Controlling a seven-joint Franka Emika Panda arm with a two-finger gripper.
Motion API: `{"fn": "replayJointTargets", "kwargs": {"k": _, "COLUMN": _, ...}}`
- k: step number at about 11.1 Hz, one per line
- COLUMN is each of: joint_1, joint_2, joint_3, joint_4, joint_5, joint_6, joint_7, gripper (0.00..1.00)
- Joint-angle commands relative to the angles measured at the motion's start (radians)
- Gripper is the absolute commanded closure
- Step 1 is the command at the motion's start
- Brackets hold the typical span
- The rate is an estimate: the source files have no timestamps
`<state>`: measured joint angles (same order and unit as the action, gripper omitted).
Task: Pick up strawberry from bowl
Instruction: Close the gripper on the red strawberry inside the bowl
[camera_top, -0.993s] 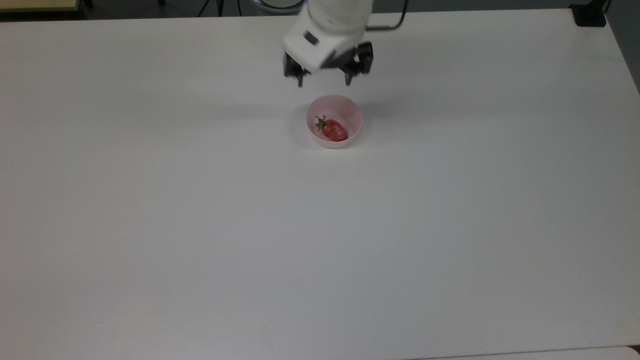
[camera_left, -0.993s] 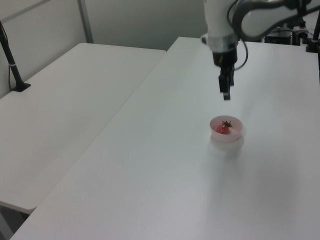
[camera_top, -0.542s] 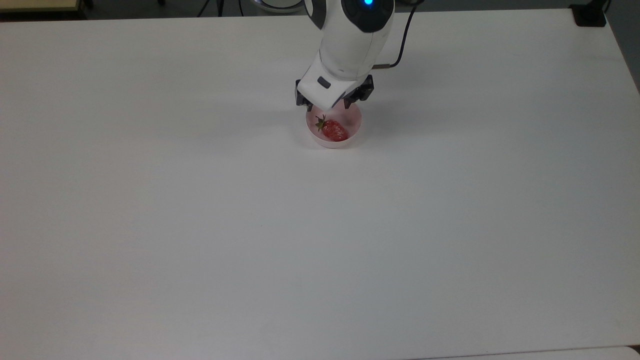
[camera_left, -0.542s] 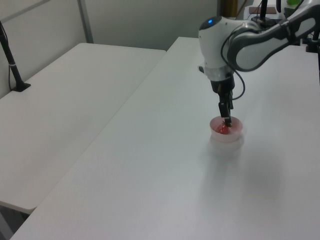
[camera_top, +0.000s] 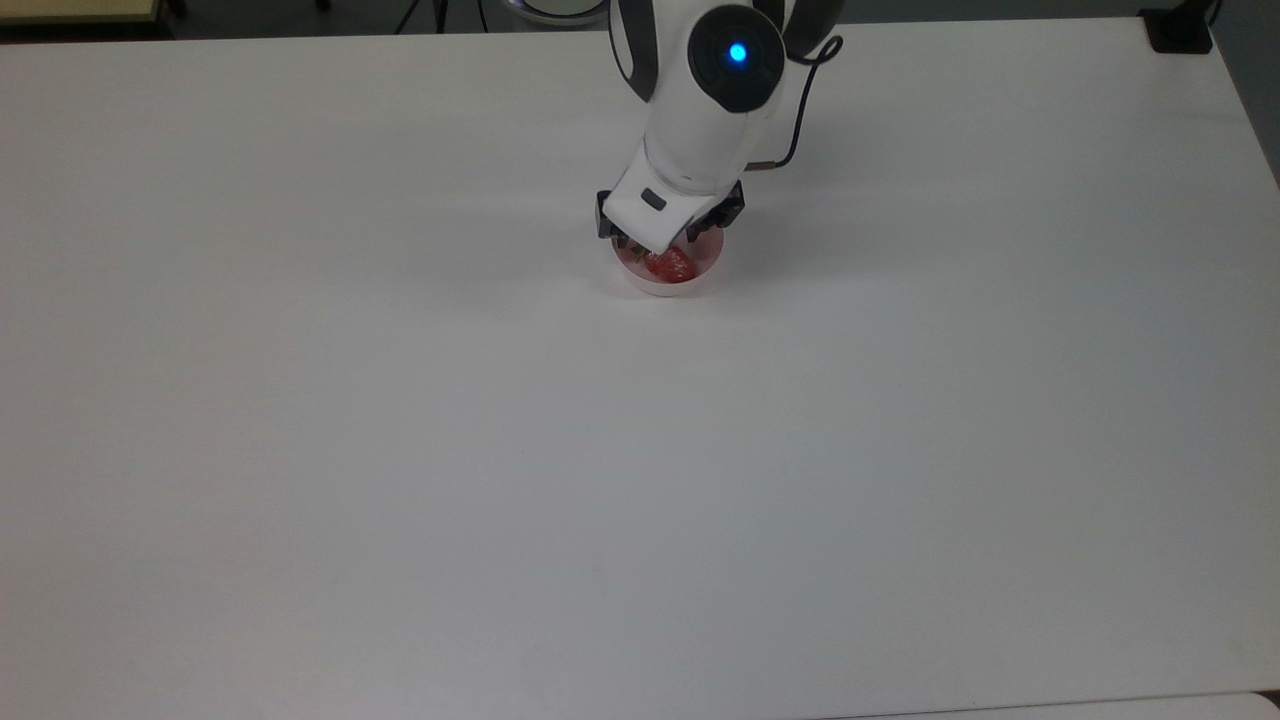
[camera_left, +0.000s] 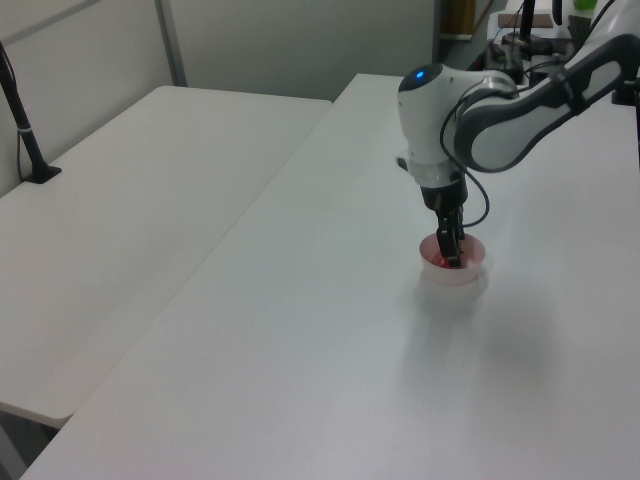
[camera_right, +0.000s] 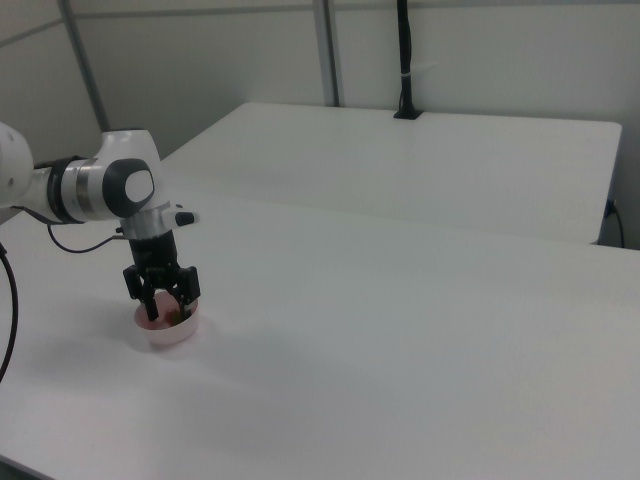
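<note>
The small pale pink bowl (camera_top: 692, 284) stands on the white table (camera_top: 640, 480), a little behind its middle in the top view. Inside it lies the red strawberry (camera_top: 673, 266), partly covered by the white hand of the arm. My gripper (camera_top: 660, 245) is lowered into the bowl, open, with one black finger on each side of the strawberry. In the right view the gripper (camera_right: 166, 306) straddles the fruit inside the bowl (camera_right: 170, 333). In the left view the fingers (camera_left: 451, 250) dip inside the bowl (camera_left: 463, 276) and hide most of the strawberry (camera_left: 437, 262).
A second white table (camera_left: 150, 190) adjoins this one. A black post (camera_left: 22, 125) stands on it, seen too in the right view as a post (camera_right: 405, 60). A black block (camera_top: 1180, 30) sits at the top view's upper right corner. The arm's cable (camera_top: 805, 100) hangs behind the wrist.
The gripper has gone almost straight down into the bowl, staying open; its fingers now flank the strawberry. Bowl and strawberry have not moved.
</note>
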<state>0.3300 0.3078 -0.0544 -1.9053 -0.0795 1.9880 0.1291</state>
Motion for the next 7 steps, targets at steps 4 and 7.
{"fn": "replayJointTargets", "kwargs": {"k": 4, "joint_1": 0.032, "joint_2": 0.039, "joint_3": -0.005, "joint_4": -0.021, "joint_5": -0.072, "joint_6": 0.075, "joint_7": 0.067, "gripper": 0.25}}
{"fn": "replayJointTargets", "kwargs": {"k": 7, "joint_1": 0.032, "joint_2": 0.040, "joint_3": -0.005, "joint_4": -0.021, "joint_5": -0.074, "joint_6": 0.075, "joint_7": 0.064, "gripper": 0.54}}
